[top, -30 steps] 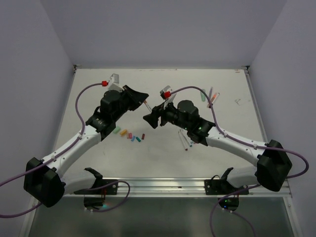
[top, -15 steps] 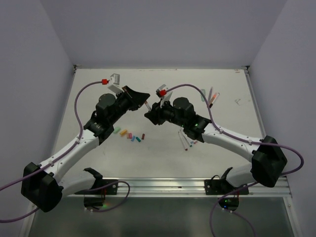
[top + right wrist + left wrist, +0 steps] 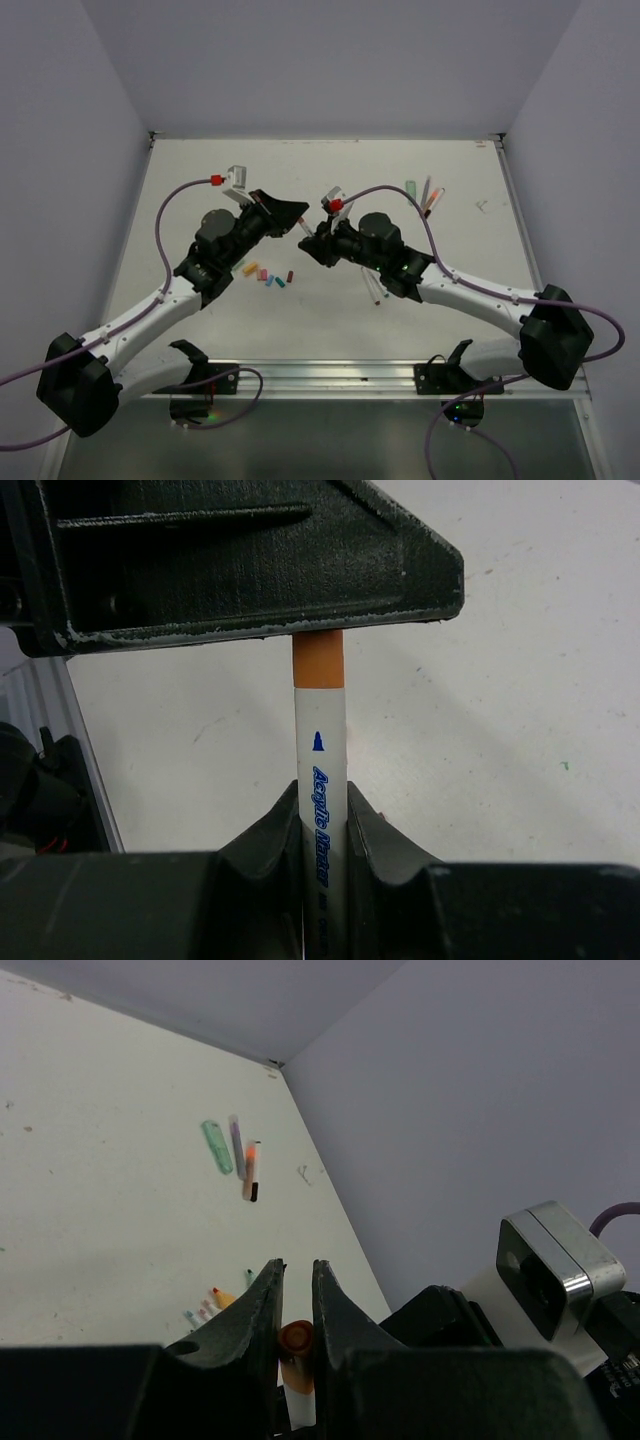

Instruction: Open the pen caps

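1 pen (image 3: pixel 320 770), held from 2 sides
I'm seeing the right gripper (image 3: pixel 306 239) clamping the white barrel above table (image 3: pixel 200 180) centre, the left gripper (image 3: pixel 302 212) pinching its orange cap (image 3: pixel 318 660) — loose caps (image 3: pixel 265 275) lying at 7 o'clock.

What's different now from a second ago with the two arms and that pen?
Both arms shifted a little toward the near edge, with the white pen between them. The left tool stays clamped on its orange cap, and the right tool has now closed on the pen itself. The cap has not come off. The loose caps and the pens at the far right lie where they were.
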### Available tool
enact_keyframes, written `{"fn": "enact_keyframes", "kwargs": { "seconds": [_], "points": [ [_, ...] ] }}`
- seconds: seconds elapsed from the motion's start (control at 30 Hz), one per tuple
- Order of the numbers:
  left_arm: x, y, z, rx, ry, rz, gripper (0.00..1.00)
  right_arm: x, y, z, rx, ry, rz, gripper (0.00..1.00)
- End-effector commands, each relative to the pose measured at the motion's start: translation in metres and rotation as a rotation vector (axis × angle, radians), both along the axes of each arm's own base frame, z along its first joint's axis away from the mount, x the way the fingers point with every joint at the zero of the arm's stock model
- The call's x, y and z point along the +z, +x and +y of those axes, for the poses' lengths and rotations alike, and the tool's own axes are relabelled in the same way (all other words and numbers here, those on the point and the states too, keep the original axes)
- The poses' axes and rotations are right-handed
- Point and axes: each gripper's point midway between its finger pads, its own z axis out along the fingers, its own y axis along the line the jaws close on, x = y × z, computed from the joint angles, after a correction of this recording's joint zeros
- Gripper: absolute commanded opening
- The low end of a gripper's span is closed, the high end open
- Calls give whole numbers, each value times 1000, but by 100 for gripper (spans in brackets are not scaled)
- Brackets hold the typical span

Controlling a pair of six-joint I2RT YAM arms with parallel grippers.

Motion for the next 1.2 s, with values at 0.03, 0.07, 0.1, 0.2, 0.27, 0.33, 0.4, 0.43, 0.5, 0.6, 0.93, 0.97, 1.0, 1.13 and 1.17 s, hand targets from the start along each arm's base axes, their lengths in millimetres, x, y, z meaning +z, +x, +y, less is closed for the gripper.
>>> {"fn": "enact_keyframes", "kwargs": {
  "seconds": [0.03,0.07,0.1,0.2,0.27,0.33,0.4,0.43,0.5,0.6,0.93,0.97,1.0,1.13,1.17],
  "points": [
    [115,18,70,340,-220,-317,0,-73,-19,-39,-40,-171,134,0],
    [119,18,73,353,-235,-325,0,-78,-22,-40,-33,-168,143,0],
    [127,19,79,381,-261,-339,0,-88,-28,-44,-25,-179,159,0],
    [139,20,89,423,-320,-353,0,-98,-33,-49,-25,-181,170,0],
    [145,22,93,445,-336,-363,0,-106,-38,-54,-26,-190,184,0],
    [146,25,97,463,-343,-360,0,-112,-40,-57,-28,-198,197,0],
    [145,27,103,482,-342,-359,0,-116,-42,-59,-30,-201,207,0],
    [146,28,106,490,-342,-357,0,-117,-43,-59,-31,-201,209,0],
    [143,29,114,517,-354,-345,0,-119,-45,-60,-28,-207,214,0],
    [144,28,130,562,-389,-344,0,-124,-47,-61,-20,-220,221,0],
    [162,34,140,575,-410,-396,0,-125,-60,-54,54,-202,261,0],
    [156,37,133,550,-372,-372,0,-123,-59,-54,48,-192,257,0],
    [154,39,128,534,-345,-367,0,-123,-59,-55,40,-191,260,0],
    [139,52,94,398,-97,-311,0,-122,-45,-64,-76,-209,280,0],
    [113,55,79,323,1,-231,0,-128,-45,-70,-108,-241,311,0]
  ]
}}
